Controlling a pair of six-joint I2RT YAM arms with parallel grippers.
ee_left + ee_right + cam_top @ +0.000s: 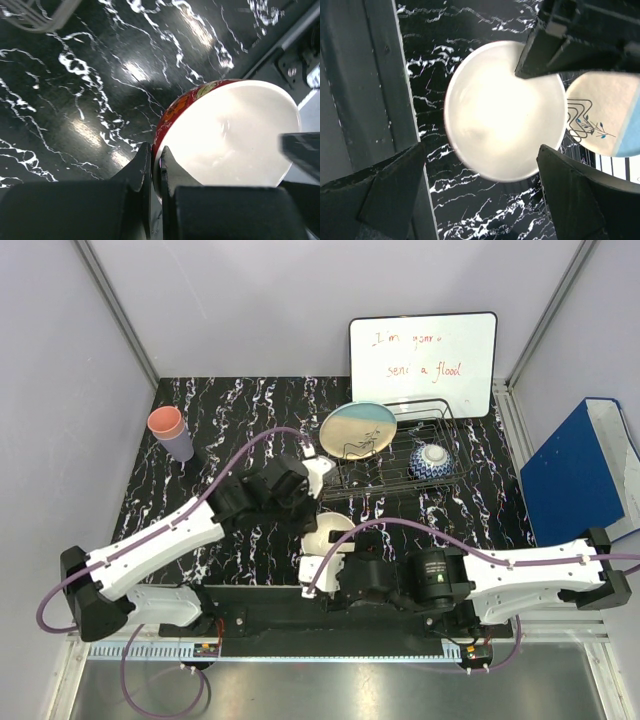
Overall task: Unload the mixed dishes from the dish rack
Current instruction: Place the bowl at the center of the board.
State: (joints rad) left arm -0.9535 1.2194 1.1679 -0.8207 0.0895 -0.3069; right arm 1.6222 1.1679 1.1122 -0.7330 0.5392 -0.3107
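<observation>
The red bowl with cream inside (332,530) is near the table's front edge. My left gripper (312,512) is shut on its rim; the left wrist view shows the fingers (142,162) pinching the red wall of the bowl (225,135). My right gripper (318,566) is open, just in front of the bowl, its fingers (395,185) spread either side of the bowl (505,110). The black wire dish rack (400,445) holds the large blue-and-cream plate (357,430) and the blue-and-white bowl (434,460). The salmon-pink cup (166,422) sits in the lavender cup (181,448) at far left. The small red dish is out of view.
A white board with red writing (425,350) leans behind the rack. A blue open box (580,475) lies off the table's right edge. A black rail (330,615) runs along the near edge by the arm bases.
</observation>
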